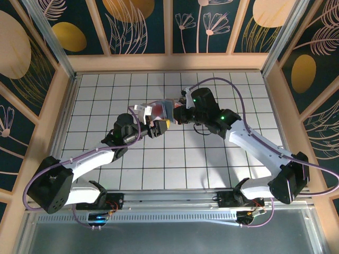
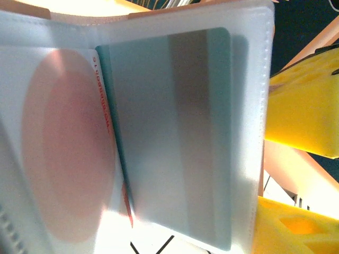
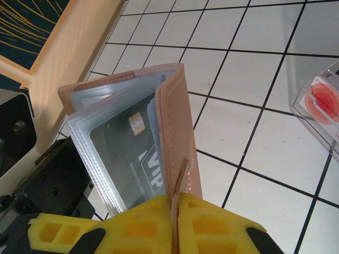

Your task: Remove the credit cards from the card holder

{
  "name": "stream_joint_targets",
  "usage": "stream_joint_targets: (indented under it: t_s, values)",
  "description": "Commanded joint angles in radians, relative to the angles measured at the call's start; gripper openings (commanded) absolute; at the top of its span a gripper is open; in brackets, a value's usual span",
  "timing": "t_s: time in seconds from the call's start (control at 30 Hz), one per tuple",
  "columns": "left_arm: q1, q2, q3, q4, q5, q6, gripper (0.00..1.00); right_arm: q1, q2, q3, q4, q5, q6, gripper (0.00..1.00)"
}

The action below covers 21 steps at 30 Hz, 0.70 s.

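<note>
Over the white tiled table (image 1: 159,174) with black lines, the card holder (image 3: 177,132) is held open in the air. The right gripper (image 3: 175,211) has its yellow fingers pressed together on the lower edge of the tan cover.

Inside the card holder, a dark card (image 3: 127,153) behind a clear sleeve shows a gold chip and the letters "VIP". The smaller line under them I cannot read. Another sleeve holds a teal card (image 2: 175,132) with a grey stripe. Next to it is a pale card (image 2: 69,153) with a red circle and red characters too blurred to read.

The left gripper (image 2: 280,169) is just beside the sleeves, with its fingers apart. To the right of the card holder, a clear plastic box (image 3: 318,106) lies on the tiles. Behind the card holder stands a wooden frame (image 1: 169,62) with dark panels (image 1: 69,26) painted with gold leaves and flowers.
</note>
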<state>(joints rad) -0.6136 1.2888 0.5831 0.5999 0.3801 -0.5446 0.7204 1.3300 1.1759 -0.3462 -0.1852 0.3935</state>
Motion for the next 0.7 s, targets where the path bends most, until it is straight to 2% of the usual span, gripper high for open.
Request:
stream_joint_targets:
  t_s: [0.0, 0.17, 0.27, 0.47, 0.67]
  values:
    - [0.008, -0.025, -0.009, 0.012, -0.010, -0.010, 0.65, -0.006, -0.039, -0.009, 0.041, -0.008, -0.024, 0.00]
    - [0.006, -0.031, -0.012, 0.002, -0.037, -0.015, 0.56, -0.009, -0.045, -0.007, 0.038, -0.014, -0.025, 0.00]
    - [0.008, -0.031, -0.014, 0.000, -0.047, -0.023, 0.47, -0.010, -0.047, -0.005, 0.037, -0.021, -0.028, 0.00]
    - [0.008, -0.025, -0.015, 0.005, -0.049, -0.037, 0.33, -0.022, -0.071, -0.031, 0.080, -0.091, -0.039, 0.00]
    - [0.008, -0.023, -0.014, 0.009, -0.042, -0.035, 0.13, -0.059, -0.114, -0.075, 0.128, -0.156, -0.044, 0.00]
